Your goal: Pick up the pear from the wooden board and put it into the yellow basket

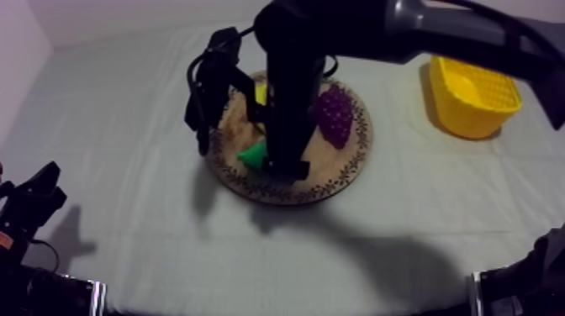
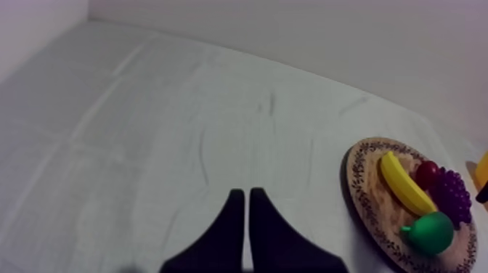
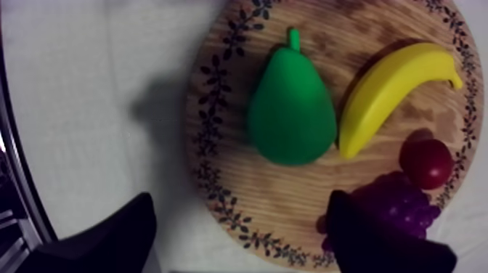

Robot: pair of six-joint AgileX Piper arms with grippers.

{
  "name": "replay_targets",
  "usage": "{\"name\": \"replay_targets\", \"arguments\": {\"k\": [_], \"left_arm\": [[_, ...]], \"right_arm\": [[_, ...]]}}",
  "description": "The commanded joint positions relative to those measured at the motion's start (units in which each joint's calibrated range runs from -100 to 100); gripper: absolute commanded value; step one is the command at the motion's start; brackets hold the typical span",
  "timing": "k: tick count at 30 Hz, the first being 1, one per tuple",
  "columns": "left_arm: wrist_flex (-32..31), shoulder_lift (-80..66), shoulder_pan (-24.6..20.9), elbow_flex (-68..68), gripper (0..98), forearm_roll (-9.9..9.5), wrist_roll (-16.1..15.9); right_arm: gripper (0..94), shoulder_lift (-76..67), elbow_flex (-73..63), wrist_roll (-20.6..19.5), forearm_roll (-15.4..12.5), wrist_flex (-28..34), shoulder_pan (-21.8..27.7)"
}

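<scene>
- Top view: the right arm reaches in from the far right and lowers the right gripper over the wooden board at the table's middle.
- The arm covers most of the pear from above. Only a green end pokes out on the board's near-left part. The grapes lie on the board's right part, and a scrap of the banana shows at its far side.
- The yellow basket stands on the cloth at the far right, well apart from the board.
- The left gripper sits low at the near left, also well apart from the board.
- Right wrist view: what the arm hides from above is plain here. The pear lies flat on the board with its stem toward the rim. The banana is just beside it, but I cannot tell whether they touch. The small red fruit sits between the banana and the grapes.
- The right gripper has its fingers spread wide with nothing between them. One finger overlaps the grapes. The pear lies beyond the fingertips, untouched, and I cannot tell how high the gripper hangs.
- Left wrist view: the left gripper has its fingers pressed together in a narrow wedge over bare cloth. To its right the board carries all four fruit uncovered: banana, small red fruit, grapes and, nearest, the pear.
</scene>
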Motion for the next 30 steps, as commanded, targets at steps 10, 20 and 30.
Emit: {"name": "replay_targets", "arguments": {"k": [10,20,30], "left_arm": [[0.0,0.0,0.0,0.0,0.1,-0.03,0.0],[0.0,0.0,0.0,0.0,0.1,-0.03,0.0],[0.0,0.0,0.0,0.0,0.1,-0.03,0.0]], "right_arm": [[74.6,11.1,-7.1,-1.4,1.3,-2.2,0.2],[71.5,17.4,-11.7,-3.0,2.9,-4.7,0.6],[46.2,19.1,-11.5,-4.3,3.9,-6.2,0.8]]}}
